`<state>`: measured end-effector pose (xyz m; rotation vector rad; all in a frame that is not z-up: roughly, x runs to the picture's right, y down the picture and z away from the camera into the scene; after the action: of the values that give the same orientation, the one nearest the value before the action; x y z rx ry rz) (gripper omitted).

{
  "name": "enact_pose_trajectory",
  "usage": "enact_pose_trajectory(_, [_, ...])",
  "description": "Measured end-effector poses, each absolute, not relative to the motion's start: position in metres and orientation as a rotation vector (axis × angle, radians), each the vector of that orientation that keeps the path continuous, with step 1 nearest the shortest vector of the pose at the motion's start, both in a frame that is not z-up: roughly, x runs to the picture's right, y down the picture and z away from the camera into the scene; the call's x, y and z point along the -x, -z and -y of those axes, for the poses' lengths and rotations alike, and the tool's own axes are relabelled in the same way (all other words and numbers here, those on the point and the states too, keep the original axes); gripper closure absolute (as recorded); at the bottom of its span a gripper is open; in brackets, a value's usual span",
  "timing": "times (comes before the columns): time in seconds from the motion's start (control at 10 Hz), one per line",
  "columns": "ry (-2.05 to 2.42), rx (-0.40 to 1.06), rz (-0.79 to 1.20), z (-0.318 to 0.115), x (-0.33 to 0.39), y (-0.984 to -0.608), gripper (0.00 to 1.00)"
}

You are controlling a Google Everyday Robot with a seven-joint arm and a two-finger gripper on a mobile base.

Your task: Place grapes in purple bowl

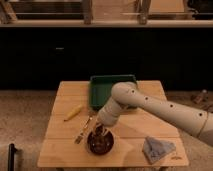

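Note:
The purple bowl [100,143] is a small round dark bowl near the front of the wooden table [60,150]. My gripper [98,131] hangs at the end of the white arm, right over the bowl's far rim, held above it. Dark lumps show inside the bowl; I cannot tell whether they are the grapes or whether the gripper holds any.
A green rectangular tray [111,87] sits at the table's back middle, partly behind the arm. A yellow banana [73,112] lies at the left. A fork [83,131] lies just left of the bowl. A crumpled grey cloth [158,149] lies at the front right.

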<state>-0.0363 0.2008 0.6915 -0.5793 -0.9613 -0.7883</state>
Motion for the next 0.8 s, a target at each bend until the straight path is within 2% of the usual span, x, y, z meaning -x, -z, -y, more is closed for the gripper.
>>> enact_pose_trajectory(0.5, [0.797, 0.587, 0.963, -0.2022, 0.0359, -0.6930, 0.26])
enact_pose_trajectory(0.6, [0.800, 0.588, 0.962, -0.2022, 0.0364, -0.6928, 0.22])
enact_pose_trajectory(0.8, [0.804, 0.588, 0.965, -0.2019, 0.0364, -0.6928, 0.20])
